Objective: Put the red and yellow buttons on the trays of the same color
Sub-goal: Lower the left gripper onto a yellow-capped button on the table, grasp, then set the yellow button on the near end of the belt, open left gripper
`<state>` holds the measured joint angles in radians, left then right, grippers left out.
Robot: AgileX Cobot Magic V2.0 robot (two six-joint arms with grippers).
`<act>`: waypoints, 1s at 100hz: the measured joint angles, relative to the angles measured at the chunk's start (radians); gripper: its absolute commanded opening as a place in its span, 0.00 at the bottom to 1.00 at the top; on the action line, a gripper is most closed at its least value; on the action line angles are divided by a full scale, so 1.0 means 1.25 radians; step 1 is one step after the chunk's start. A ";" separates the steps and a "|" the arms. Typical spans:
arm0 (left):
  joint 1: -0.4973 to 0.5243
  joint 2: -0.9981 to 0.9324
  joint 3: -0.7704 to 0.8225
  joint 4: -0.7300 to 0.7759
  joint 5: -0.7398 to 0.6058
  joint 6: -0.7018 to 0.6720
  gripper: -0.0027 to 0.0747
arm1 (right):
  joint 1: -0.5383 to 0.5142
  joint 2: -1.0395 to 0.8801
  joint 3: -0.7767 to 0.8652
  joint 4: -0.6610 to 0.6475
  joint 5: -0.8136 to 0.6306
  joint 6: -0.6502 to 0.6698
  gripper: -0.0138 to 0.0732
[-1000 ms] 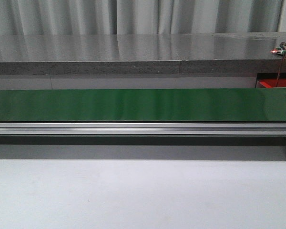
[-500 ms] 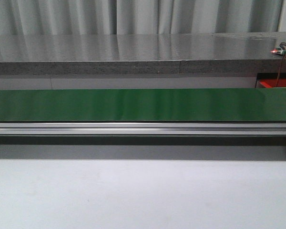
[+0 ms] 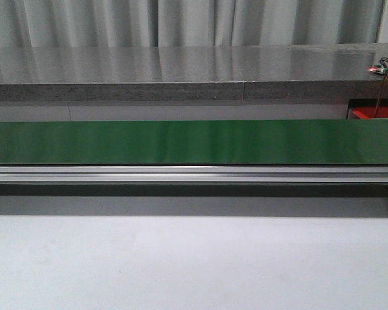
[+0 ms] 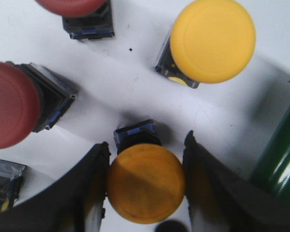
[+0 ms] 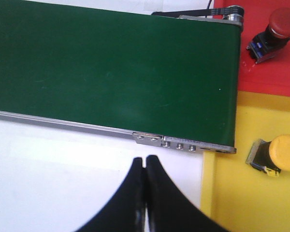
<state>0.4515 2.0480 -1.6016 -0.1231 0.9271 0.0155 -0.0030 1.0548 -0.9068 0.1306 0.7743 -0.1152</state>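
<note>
In the left wrist view my left gripper (image 4: 146,144) is closing on a yellow button (image 4: 146,182), a black finger on each side of its round cap. On the white table around it lie another yellow button (image 4: 212,41) and two red buttons (image 4: 12,111) (image 4: 72,6). In the right wrist view my right gripper (image 5: 145,159) is shut and empty, over the white table by the conveyor's end. A red tray (image 5: 275,67) holds a red button (image 5: 284,21). A yellow tray (image 5: 232,193) holds a yellow button (image 5: 285,152). Neither gripper shows in the front view.
The green conveyor belt (image 3: 194,142) with its aluminium rail (image 3: 194,173) runs across the front view, a grey counter (image 3: 181,71) behind it. The belt's edge (image 4: 280,159) lies close to my left gripper. The belt's end (image 5: 111,72) borders both trays. Another button's base (image 4: 5,181) lies nearby.
</note>
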 measured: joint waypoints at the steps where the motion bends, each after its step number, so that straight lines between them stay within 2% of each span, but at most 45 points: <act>1: 0.000 0.000 0.000 0.000 0.000 0.000 0.27 | 0.000 0.000 0.000 0.000 0.000 0.000 0.08; 11: 0.000 0.000 -0.002 0.000 0.000 0.000 0.24 | 0.000 0.000 0.000 0.000 0.000 0.000 0.08; 35: 0.000 -0.008 -0.042 0.002 0.035 0.000 0.24 | 0.000 0.000 0.000 0.000 0.000 0.000 0.08; 70: -0.002 -0.148 -0.079 0.004 0.103 0.010 0.24 | 0.000 0.000 0.000 0.000 0.000 0.000 0.08; 100: -0.084 -0.196 -0.079 0.007 0.185 0.035 0.24 | 0.000 0.000 0.000 0.000 0.000 0.000 0.08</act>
<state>0.3463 1.8034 -1.7002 -0.1150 1.1577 0.0592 -0.0030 1.0548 -0.9068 0.1306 0.7743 -0.1152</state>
